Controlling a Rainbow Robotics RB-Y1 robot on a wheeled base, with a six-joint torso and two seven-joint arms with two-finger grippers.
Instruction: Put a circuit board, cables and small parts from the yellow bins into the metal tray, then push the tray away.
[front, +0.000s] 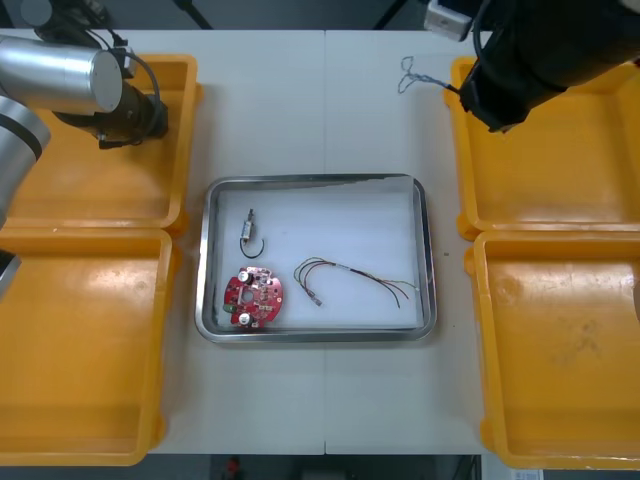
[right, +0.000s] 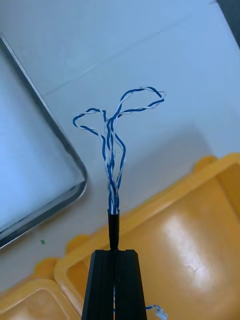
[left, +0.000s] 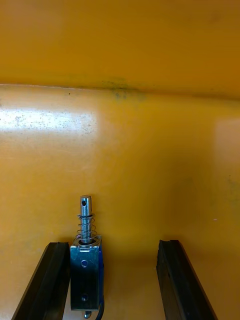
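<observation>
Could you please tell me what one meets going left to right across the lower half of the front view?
near-left yellow plastic bin, round red circuit board, thin dark cable, near-right yellow plastic bin.

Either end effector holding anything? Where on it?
Right end effector: twisted blue and white cable, by its black-sleeved end. Left end effector: open, nothing held.

A light table (front: 300, 110), crossed by a thin seam (front: 325, 120) from 12 to 6 o'clock, is bordered by dark floor (front: 280, 12) at 12 o'clock.

Light table (front: 270, 110), seam (front: 325, 120) down its middle.
</observation>
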